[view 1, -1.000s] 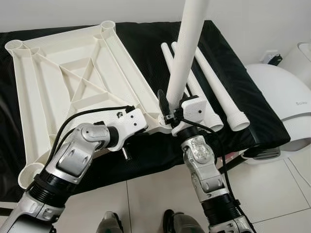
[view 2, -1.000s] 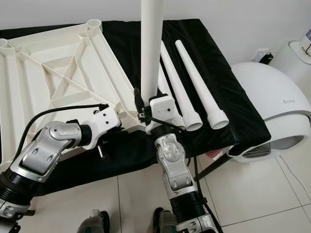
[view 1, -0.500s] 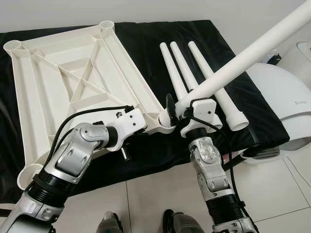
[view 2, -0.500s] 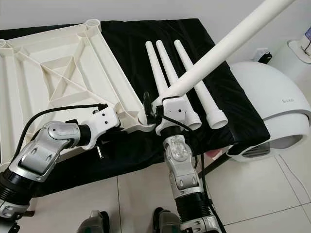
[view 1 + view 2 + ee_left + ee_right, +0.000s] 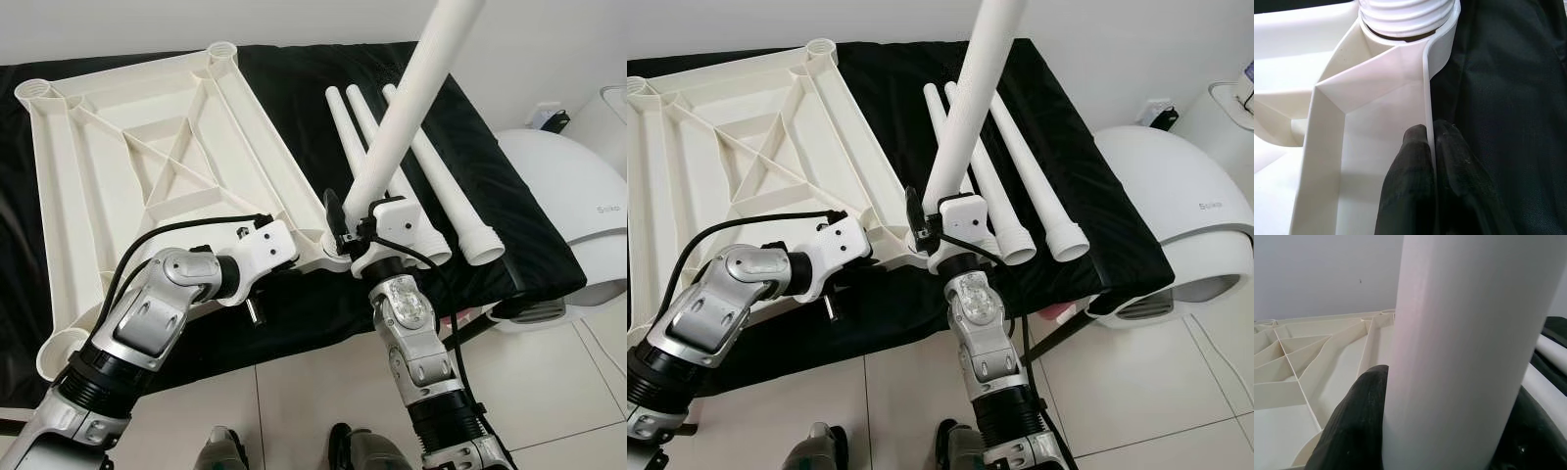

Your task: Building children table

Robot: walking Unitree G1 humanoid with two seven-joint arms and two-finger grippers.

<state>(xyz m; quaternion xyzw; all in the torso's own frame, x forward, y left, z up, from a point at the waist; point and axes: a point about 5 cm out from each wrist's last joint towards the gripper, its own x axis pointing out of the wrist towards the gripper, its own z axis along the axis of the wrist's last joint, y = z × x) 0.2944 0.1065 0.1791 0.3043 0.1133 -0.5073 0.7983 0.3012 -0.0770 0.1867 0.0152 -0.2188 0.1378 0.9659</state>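
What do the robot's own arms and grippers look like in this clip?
Both arms are silver metal segments with black ribbed joints. Each ends in a white wrist block, with a black cable looping to it. The left gripper and right gripper have long, matte black fingers.

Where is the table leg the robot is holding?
In the right pincer, the table leg stands tilted at the near corner socket of the tabletop.

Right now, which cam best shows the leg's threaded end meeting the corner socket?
Left wrist view: the leg's threaded end sits in the corner socket, beside the left pincer clamping the tabletop rim. The eye views hide that joint behind the right pincer; the right wrist view shows just the shaft.
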